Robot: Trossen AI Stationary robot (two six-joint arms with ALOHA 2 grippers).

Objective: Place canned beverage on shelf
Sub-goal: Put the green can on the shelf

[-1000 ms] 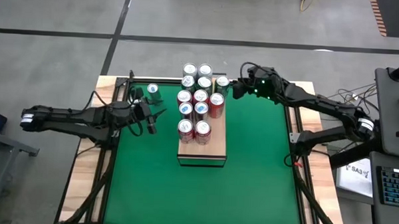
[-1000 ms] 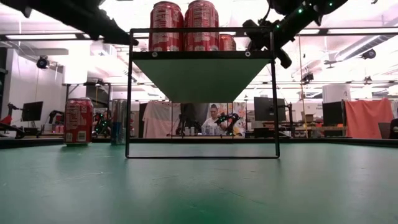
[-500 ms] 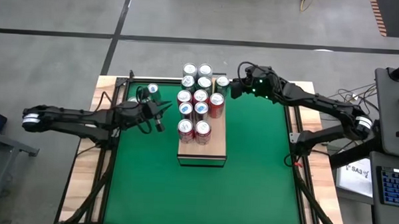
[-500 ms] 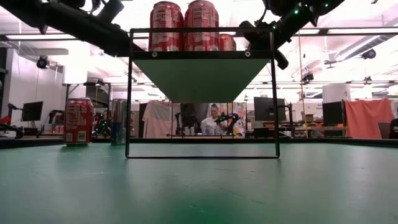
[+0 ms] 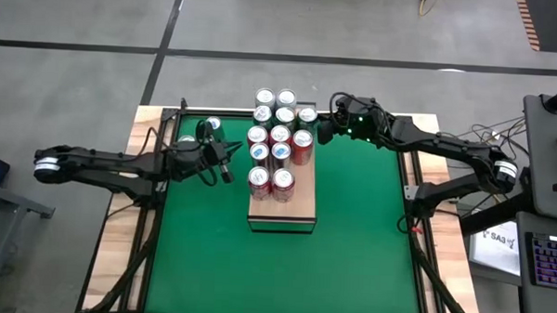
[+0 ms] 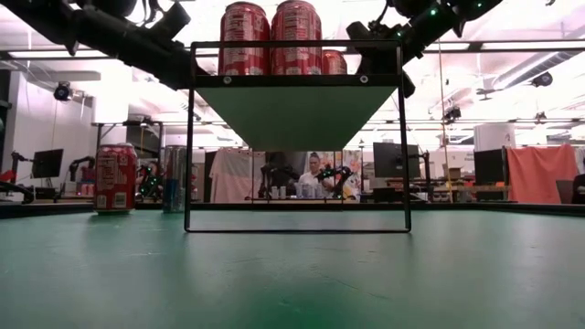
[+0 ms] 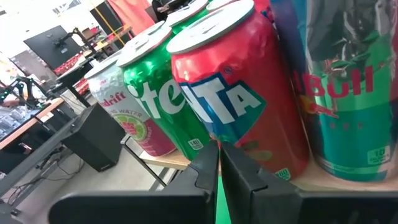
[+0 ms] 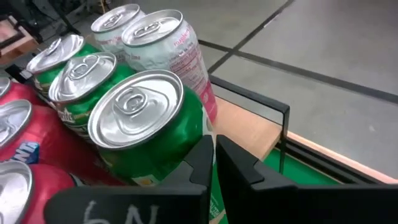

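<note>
Finding: the step in hand is judged to be seating the green can (image 5: 306, 116) at the far right corner of the shelf (image 5: 282, 211). The can stands upright on the board, beside a red can and close to the shelf's right edge. The right gripper (image 5: 322, 130) sits just off that corner. Its fingers are drawn nearly together with nothing between them, and their tips are at or very near the can's side; contact cannot be confirmed. Recommendation: any nudge should be low on the can's wall, slow, and directed inward over the shelf, as the neighbours are tightly packed and a high push could tip it. The left gripper (image 5: 225, 156) waits at the shelf's left side, fingers likewise closed and empty, facing a red can there. Count: one shelf; twelve cans on it, in roughly three columns crowded toward its far end; the near end is bare. Off the shelf to its left, two cans stand on the table, one red (image 6: 116, 178) and one darker (image 6: 174, 178).
</note>
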